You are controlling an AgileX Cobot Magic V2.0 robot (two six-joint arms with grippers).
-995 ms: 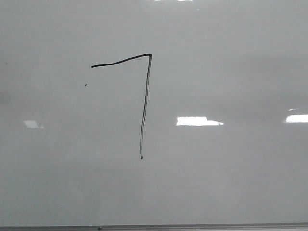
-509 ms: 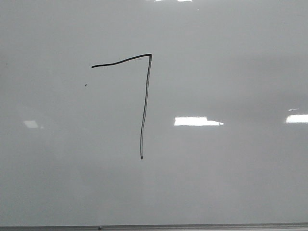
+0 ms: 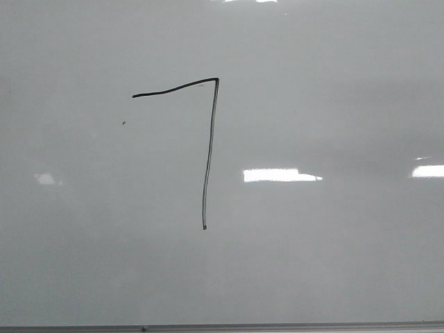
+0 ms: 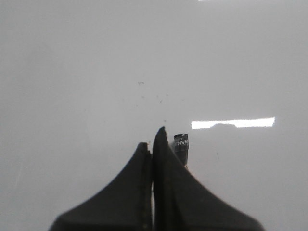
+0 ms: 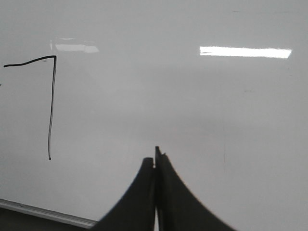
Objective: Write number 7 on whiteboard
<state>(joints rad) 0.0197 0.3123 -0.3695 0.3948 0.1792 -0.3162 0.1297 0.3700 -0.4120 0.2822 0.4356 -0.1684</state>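
The number 7 [image 3: 209,152] is drawn in thin black line on the whiteboard [image 3: 333,104], with a wavy top stroke and a long downstroke. It also shows in the right wrist view [image 5: 52,106]. No gripper shows in the front view. My left gripper [image 4: 151,139] has its jaws closed, and the end of a black marker [image 4: 181,144] with white lettering sticks out beside one finger, over bare board. My right gripper [image 5: 154,156] is shut and empty, off to the side of the 7's lower end.
The board's thin grey bottom edge [image 3: 277,326] runs along the bottom of the front view and shows in the right wrist view [image 5: 43,211]. Bright light reflections [image 3: 281,175] and a tiny dark speck [image 3: 123,123] lie on the board.
The bright reflection on the board in the front view has stretched a little to the left. The 7 is unchanged.
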